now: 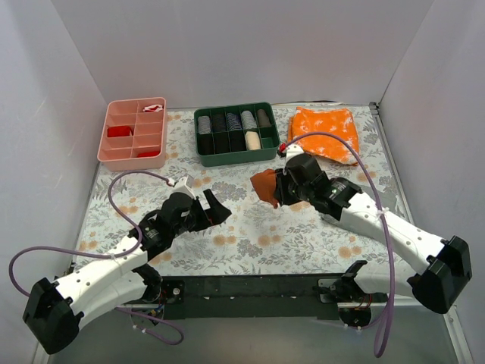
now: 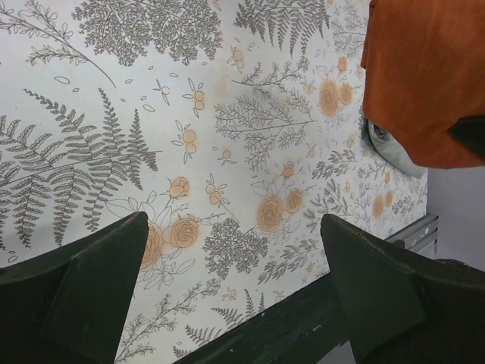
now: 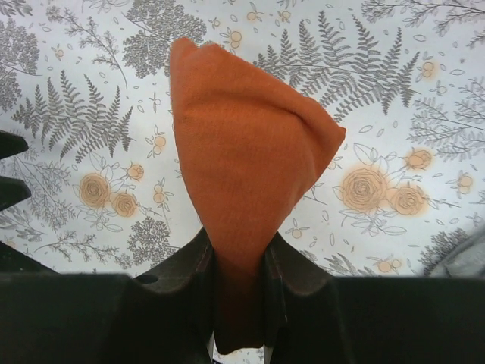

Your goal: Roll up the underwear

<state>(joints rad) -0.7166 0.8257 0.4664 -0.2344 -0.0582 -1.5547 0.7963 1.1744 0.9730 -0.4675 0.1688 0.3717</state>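
- Nearest, a black rail (image 1: 242,288) runs along the near edge of the table (image 1: 250,235), whose cover is printed with grey ferns and orange roses.
- My left pincer (image 1: 216,208) hovers over that print, jaws spread wide, holding nothing.
- My right pincer (image 1: 279,189) is pinched on the underwear (image 1: 265,186), rust-orange face outward, bunched between the fingers over the middle of the table.
- Farther back stand a pink tray (image 1: 104,140), a green tray (image 1: 236,158) of rolled cloths and a speckled orange cloth (image 1: 326,133).
- White walls (image 1: 250,45) enclose three sides.
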